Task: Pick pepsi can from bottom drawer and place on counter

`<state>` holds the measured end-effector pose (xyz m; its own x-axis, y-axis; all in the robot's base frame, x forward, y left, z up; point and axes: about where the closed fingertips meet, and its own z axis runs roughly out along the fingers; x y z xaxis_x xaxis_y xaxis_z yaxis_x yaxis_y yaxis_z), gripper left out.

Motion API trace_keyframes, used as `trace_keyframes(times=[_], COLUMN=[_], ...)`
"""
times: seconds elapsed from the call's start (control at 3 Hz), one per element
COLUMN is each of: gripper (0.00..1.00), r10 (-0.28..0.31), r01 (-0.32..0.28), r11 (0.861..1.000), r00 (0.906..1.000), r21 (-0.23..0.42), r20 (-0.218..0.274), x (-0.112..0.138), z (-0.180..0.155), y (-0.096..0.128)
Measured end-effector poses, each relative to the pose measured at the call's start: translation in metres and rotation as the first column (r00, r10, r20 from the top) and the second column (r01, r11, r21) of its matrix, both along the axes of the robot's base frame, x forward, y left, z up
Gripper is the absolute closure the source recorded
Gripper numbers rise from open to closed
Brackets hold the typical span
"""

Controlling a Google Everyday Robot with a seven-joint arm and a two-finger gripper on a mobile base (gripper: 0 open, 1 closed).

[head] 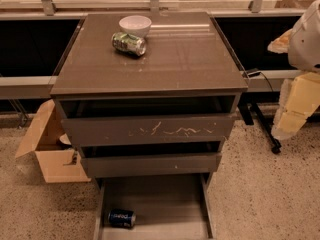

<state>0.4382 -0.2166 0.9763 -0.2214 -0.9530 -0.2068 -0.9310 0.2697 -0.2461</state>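
Pepsi can [121, 218], blue with white lettering, sideways in bottom drawer [165, 204]; tool [294, 113] at right edge, state unclear.

Arm [307, 36] seen at the right edge
The gripper [292, 115] is held below the white upper link, angled downward and leftward.

txt: white "pepsi" lettering on blue pepsi can [121, 218], lying on side, front-left of bottom drawer [165, 204] | green/silver can [129, 43] on counter [190, 59]: print too small to read | gripper [295, 109]: right edge of view, beside cabinet
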Motion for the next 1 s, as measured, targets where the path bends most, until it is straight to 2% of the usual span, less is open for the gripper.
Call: trace_keyframes(times=[0.33,0.67,1.0], gripper=[0.00,0.00,0.00], r10=[0.000,0.033,0.069], r01=[0.000,-0.033,-0.069], r11=[1.000,0.999,0.991], r00=[1.0000,0.9994,0.9976], r21=[0.000,0.033,0.115], r20=[0.000,0.008,0.007], x=[0.000,0.005,0.009], z=[0.000,-0.015,-0.047], y=[0.000,0.012,0.027])
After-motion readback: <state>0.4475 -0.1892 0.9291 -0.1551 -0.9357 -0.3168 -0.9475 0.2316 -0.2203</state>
